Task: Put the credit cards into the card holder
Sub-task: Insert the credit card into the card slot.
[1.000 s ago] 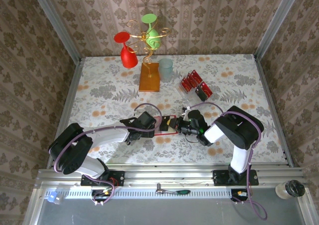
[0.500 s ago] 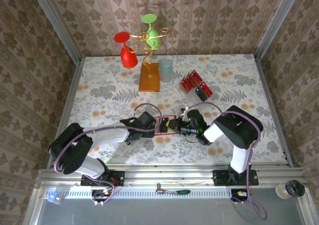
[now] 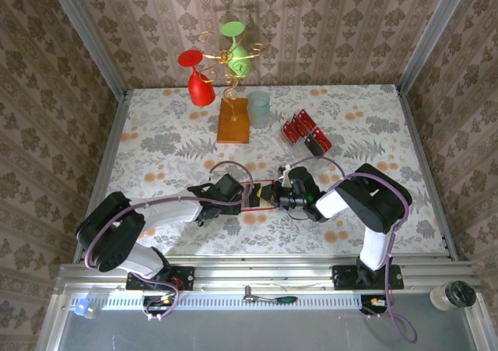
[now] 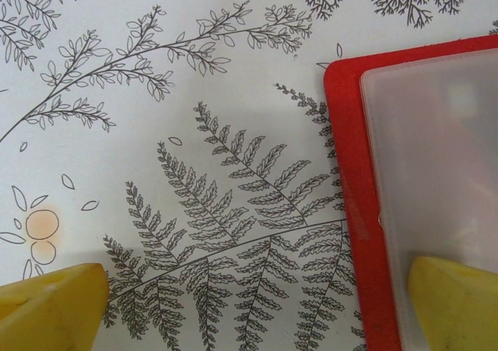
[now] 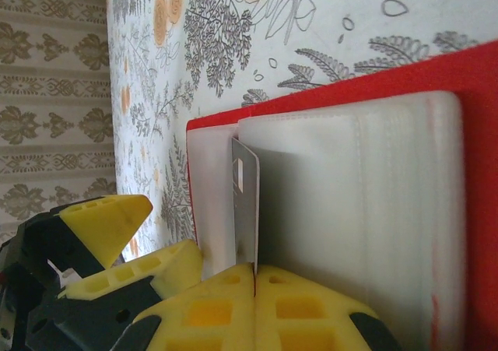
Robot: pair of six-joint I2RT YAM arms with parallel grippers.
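The card holder [image 3: 261, 185] lies open on the table between both grippers, red rim [image 4: 350, 180] around pale pockets [image 5: 350, 180]. My right gripper [image 5: 255, 277] is shut on one credit card [image 5: 246, 203], held on edge with its tip over the pale pockets. In the top view this gripper [image 3: 284, 198] sits at the wallet's right edge. My left gripper [image 4: 253, 312] is open wide; one yellow fingertip [image 4: 455, 304] rests on the pale pocket, the other [image 4: 50, 308] on the tablecloth. More red and dark credit cards [image 3: 299, 127] stand at the back right.
The other cards sit in a clear plastic tray [image 3: 289, 144]. Behind the wallet are an orange-brown stand base [image 3: 233, 121] with red [image 3: 200, 78] and green [image 3: 236, 47] glasses, and a pale cup [image 3: 258, 108]. Patterned walls close in the table.
My right gripper has edged slightly left and up toward the wallet with the card in it. The left arm has stayed put.
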